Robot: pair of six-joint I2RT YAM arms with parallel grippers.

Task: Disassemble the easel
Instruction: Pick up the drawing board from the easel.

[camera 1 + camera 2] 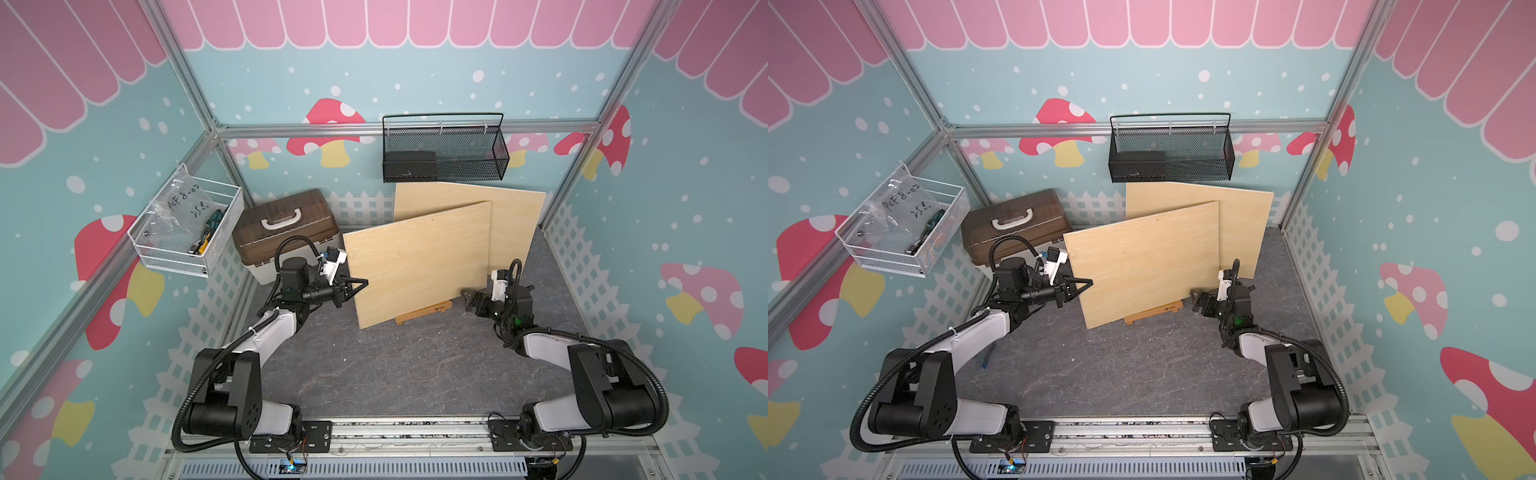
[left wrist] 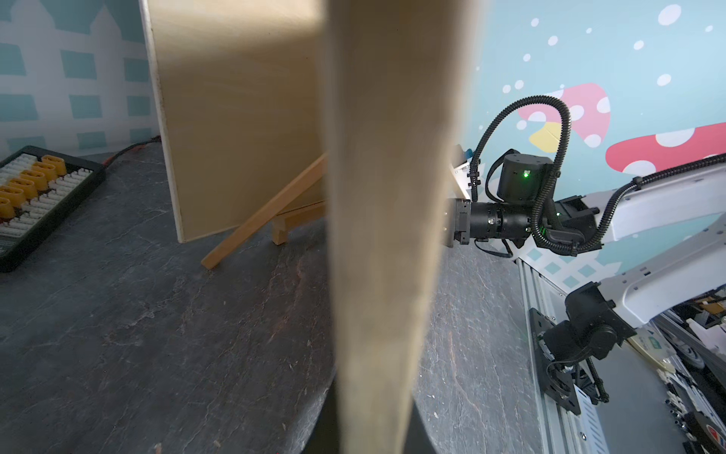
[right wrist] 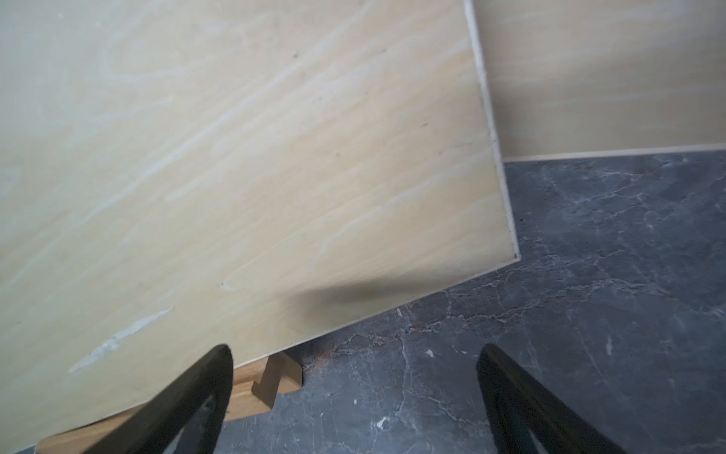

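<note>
Dark marbled tabletop (image 1: pixel 395 374) underfoot; mid-table, small wooden easel (image 1: pixel 424 312) propping the front board (image 1: pixel 419 262). Pinched at the board's edge by the closed left gripper (image 1: pixel 362 284), presumably to lift it off first. Right gripper (image 1: pixel 467 300) gaping, empty, near the easel's ledge.

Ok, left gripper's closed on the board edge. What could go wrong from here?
The left gripper pinches only one side edge of the front board; lifted, the wide panel could pivot or slip. The board rests on the easel, which the open right gripper isn't holding, so it may drag or topple. The rear board leans close behind and could get knocked.
</note>
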